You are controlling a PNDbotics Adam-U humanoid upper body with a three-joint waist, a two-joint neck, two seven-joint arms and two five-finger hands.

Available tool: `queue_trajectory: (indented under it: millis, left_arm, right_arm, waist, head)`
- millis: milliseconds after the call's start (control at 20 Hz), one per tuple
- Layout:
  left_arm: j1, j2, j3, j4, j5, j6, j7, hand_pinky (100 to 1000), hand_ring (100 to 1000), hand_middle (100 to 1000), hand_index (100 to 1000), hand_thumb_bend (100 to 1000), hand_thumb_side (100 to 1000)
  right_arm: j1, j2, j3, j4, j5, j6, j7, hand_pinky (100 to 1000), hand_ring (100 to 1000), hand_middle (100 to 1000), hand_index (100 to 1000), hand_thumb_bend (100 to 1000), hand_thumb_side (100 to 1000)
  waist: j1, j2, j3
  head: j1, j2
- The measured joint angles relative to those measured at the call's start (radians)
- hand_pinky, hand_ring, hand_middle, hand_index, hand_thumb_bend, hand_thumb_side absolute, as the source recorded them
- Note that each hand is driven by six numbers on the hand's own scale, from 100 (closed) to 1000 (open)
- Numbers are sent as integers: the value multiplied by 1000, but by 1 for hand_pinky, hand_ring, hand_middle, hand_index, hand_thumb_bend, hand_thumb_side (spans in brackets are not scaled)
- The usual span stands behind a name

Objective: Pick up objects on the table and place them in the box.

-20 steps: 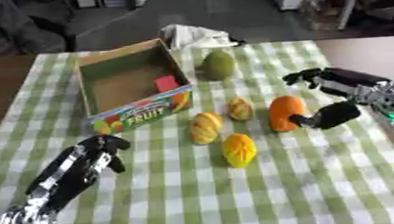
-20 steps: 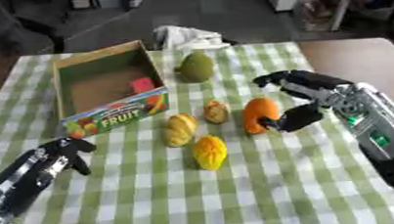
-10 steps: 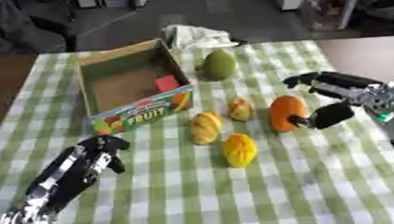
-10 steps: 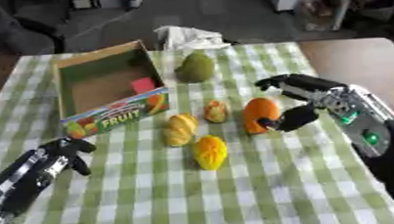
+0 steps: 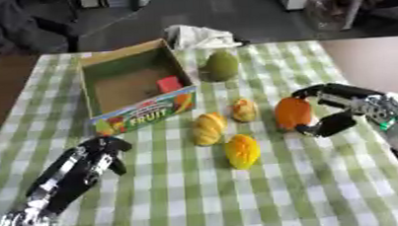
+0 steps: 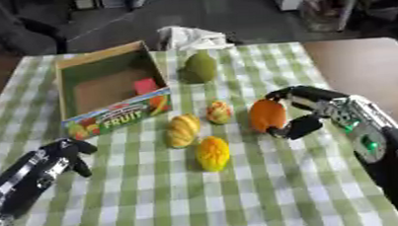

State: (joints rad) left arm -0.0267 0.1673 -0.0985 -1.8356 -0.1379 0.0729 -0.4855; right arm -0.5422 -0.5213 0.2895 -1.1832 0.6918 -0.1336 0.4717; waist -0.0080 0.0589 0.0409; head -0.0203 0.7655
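Note:
An open cardboard box [image 5: 137,89] with a fruit picture on its front stands at the table's back left, with a small red thing [image 5: 169,83] inside. An orange fruit [image 5: 292,113] sits at centre right. My right hand [image 5: 334,108] wraps around its right side, fingers over the top and thumb below, touching it. Three smaller yellow-orange fruits lie nearby: one [image 5: 208,128] in the centre, one [image 5: 244,109] beside it, one [image 5: 242,151] nearer me. A green fruit [image 5: 221,65] stands behind them. My left hand [image 5: 98,154] rests at the lower left, fingers curled, holding nothing.
The table has a green and white checked cloth [image 5: 199,199]. A crumpled white bag [image 5: 196,36] lies at the far edge behind the green fruit. Bare brown tabletop [image 5: 372,57] shows at the right.
My right hand has closed in from the right onto the orange fruit. The fruit and my left hand have stayed in place.

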Motion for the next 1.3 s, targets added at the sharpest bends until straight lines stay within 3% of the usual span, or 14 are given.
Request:
queue_trajectory:
  millis: [150, 350, 500, 650, 900, 1300]
  left_arm:
    - [0, 0, -2, 0, 0, 0, 0, 589, 520, 698, 703, 100, 741]
    - [0, 0, -2, 0, 0, 0, 0, 589, 520, 698, 703, 100, 746]
    - [0, 0, -2, 0, 0, 0, 0, 589, 521, 699, 703, 100, 747]
    - [0, 0, -2, 0, 0, 0, 0, 590, 521, 699, 703, 100, 748]
    - [0, 0, -3, 0, 0, 0, 0, 591, 521, 699, 703, 100, 750]
    - [0, -1, -9, 0, 5, 0, -6, 591, 522, 700, 703, 100, 749]
  right_arm:
    - [0, 6, -7, 8, 15, 1, -25, 780, 898, 687, 815, 325, 276]
    - [0, 8, -14, 11, 45, 22, -131, 729, 827, 515, 618, 296, 100]
    - [0, 13, -19, 11, 67, 55, -264, 682, 776, 395, 441, 237, 100]
    - [0, 16, -26, 11, 70, 97, -412, 650, 747, 313, 346, 166, 100]
    - [-9, 15, -26, -23, 2, 155, -563, 641, 748, 291, 321, 100, 100]
    - [-138, 0, -13, -95, -135, 194, -547, 639, 751, 294, 322, 100, 100]
  waist:
    - [0, -1, 1]
    - [0, -1, 1]
    - [0, -1, 1]
    - [0, -1, 1]
    - [0, -1, 1]
    - [12, -1, 27]
  head:
    - [0, 0]
    - [0, 0]
    - [0, 0]
    - [0, 0]
    - [0, 0]
    - [-21, 0]
